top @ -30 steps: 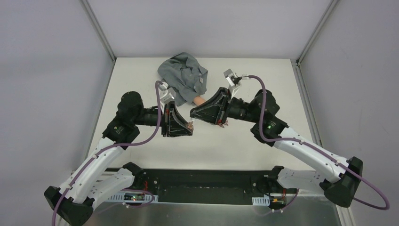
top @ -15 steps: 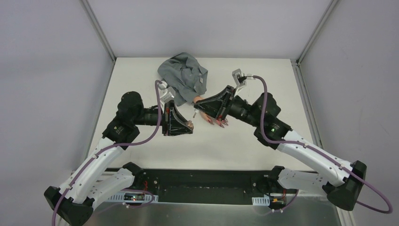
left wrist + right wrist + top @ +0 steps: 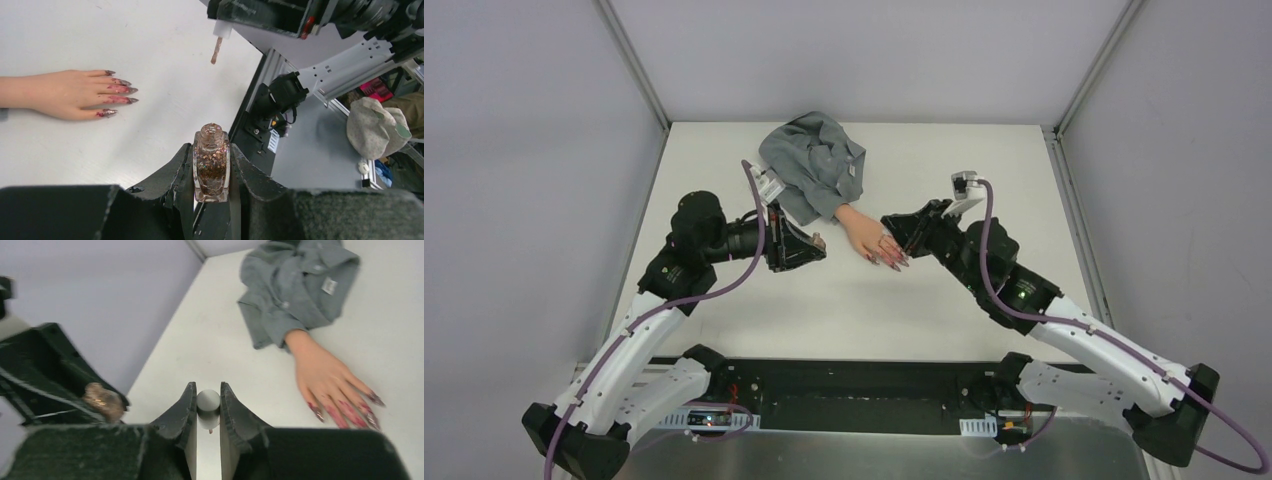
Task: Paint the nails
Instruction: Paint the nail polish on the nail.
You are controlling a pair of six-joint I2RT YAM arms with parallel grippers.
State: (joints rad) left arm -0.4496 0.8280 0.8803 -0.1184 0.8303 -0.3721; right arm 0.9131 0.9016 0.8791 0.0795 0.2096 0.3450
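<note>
Nails (image 3: pixel 120 91) rest on the desk, polish gear held either side

Dark red and pointed, they tip the fingers of a peach fake hand (image 3: pixel 862 232) lying palm down on the white desk (image 3: pixel 924 300), with the fingers aimed toward the near edge and right. A crumpled grey sleeve (image 3: pixel 812 165) covers the wrist on the far side. Just right of the fingertips, the right tool (image 3: pixel 207 392) pinches a white cap (image 3: pixel 208 402). The cap's thin brush (image 3: pixel 217 50) hangs clear of the hand. Left of the hand and apart from it, the left tool (image 3: pixel 212 150) is clamped on a small uncapped bottle (image 3: pixel 212 172) of glittery polish, its neck pointing up.
</note>
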